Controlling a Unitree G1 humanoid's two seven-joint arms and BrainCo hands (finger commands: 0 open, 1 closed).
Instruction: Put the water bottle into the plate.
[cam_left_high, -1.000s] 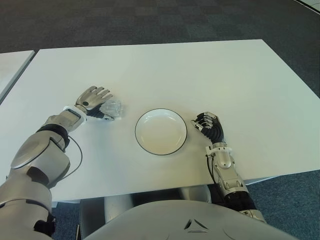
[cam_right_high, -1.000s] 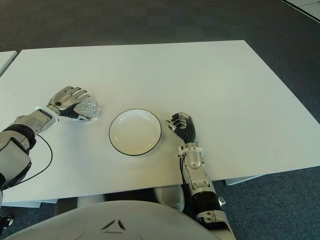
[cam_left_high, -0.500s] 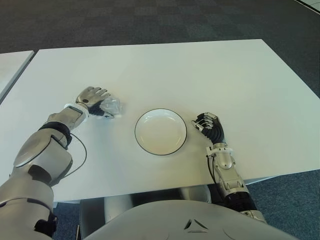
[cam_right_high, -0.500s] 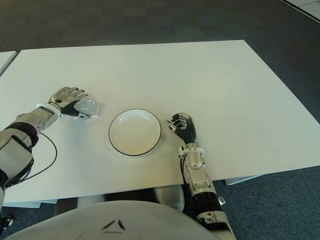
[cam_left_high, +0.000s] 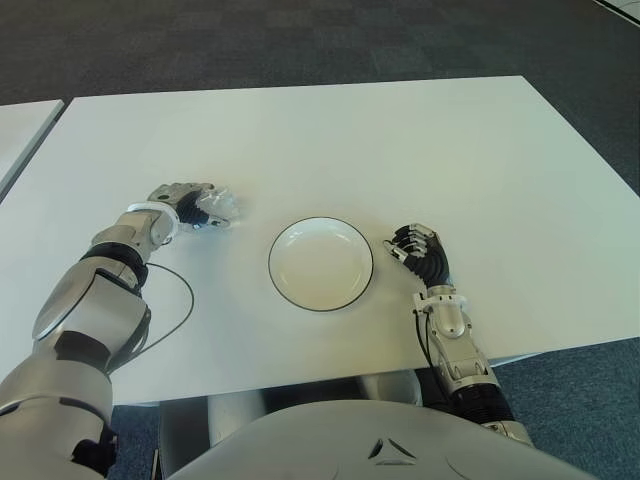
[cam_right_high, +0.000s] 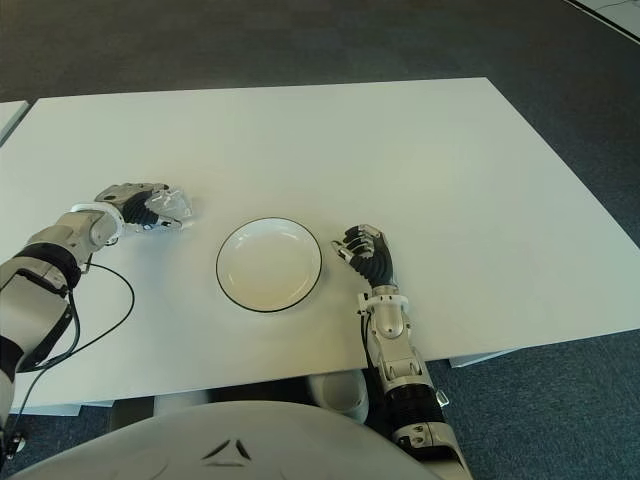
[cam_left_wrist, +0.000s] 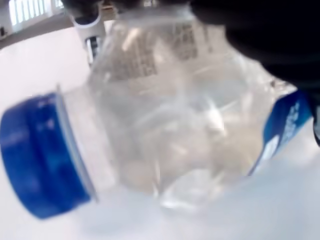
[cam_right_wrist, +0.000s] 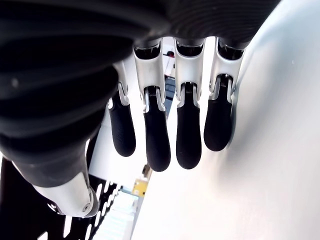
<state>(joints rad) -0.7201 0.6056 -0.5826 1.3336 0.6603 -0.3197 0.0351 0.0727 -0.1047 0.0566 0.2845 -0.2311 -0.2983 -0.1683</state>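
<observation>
The thin, crumpled water bottle (cam_left_high: 217, 207) could buckle or slip from my left hand (cam_left_high: 187, 204) as I lift it. My fingers are curled around it on the white table (cam_left_high: 400, 140), left of the empty plate (cam_left_high: 320, 263). My right hand (cam_left_high: 420, 251) shows right of the plate, fingers partly curled, holding nothing.

A big white table (cam_left_high: 400, 150) fills most of the space, its top smooth and evenly lit. Beyond its far edge lies dark grey carpet (cam_left_high: 250, 45) laid in square tiles. On the left, a narrow gap apart, stands the corner of a second white table (cam_left_high: 22, 125). More carpet shows at the near right.
</observation>
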